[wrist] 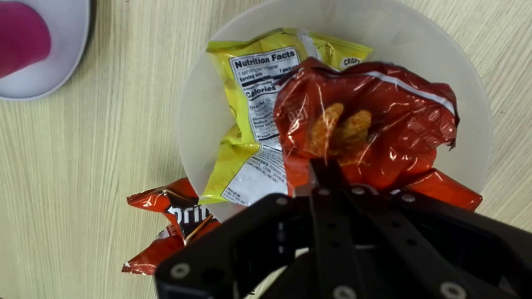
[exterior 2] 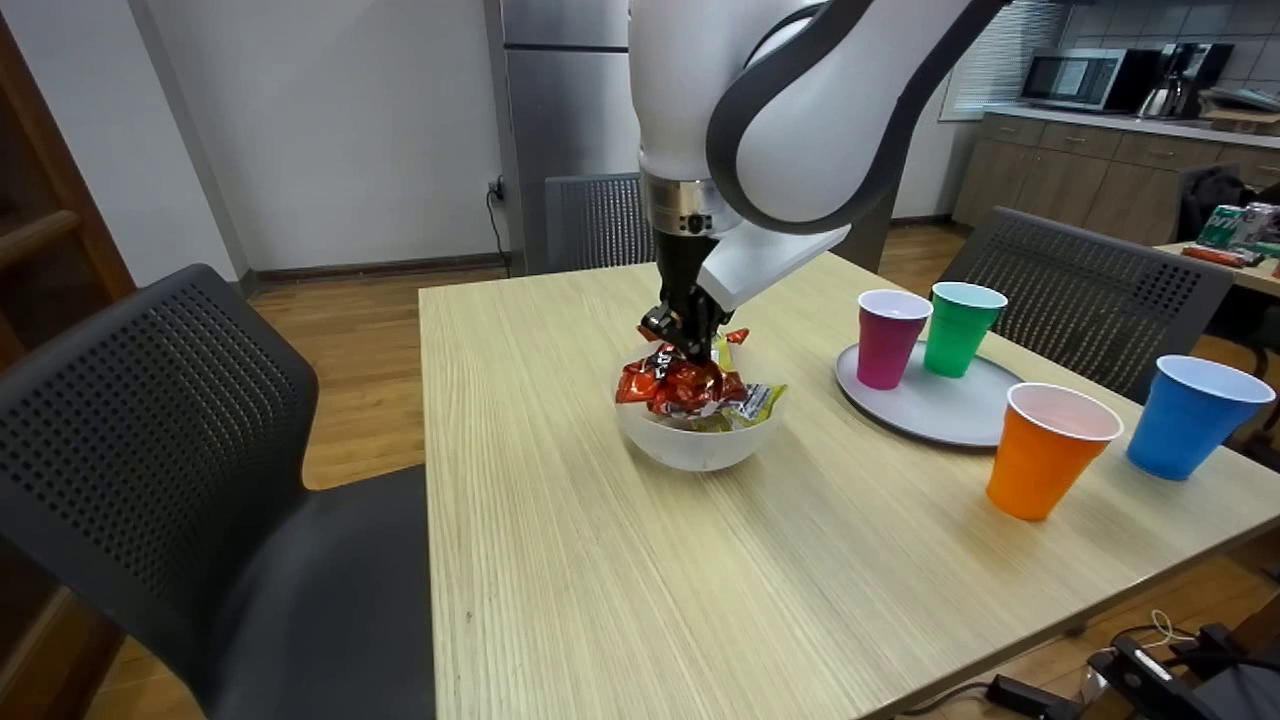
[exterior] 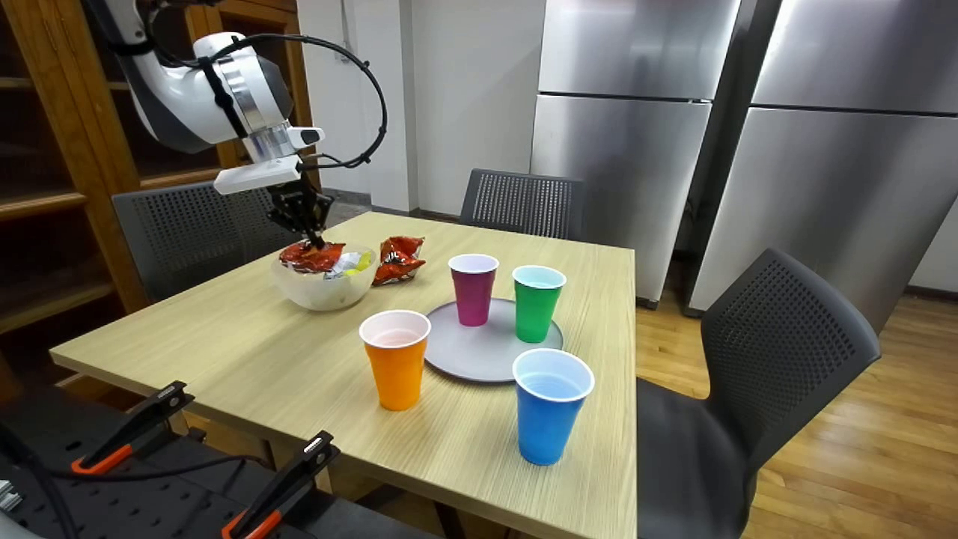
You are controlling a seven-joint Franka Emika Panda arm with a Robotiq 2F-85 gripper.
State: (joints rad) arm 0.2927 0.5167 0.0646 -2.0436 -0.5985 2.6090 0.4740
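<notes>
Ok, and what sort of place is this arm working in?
Most likely a shared kitchen or office break room: tall steel refrigerators stand near the table, dark chairs stand around it, and a microwave sits above low cabinets in the background.

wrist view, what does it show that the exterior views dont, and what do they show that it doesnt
Only the wrist view: a readable Nutrition Facts panel on the yellow bag.
Only the exterior views: the orange cup, blue cup, green cup and dark chairs.
Both: the bowl, the closed gripper at the red bag, and the purple cup on the grey plate.
</notes>
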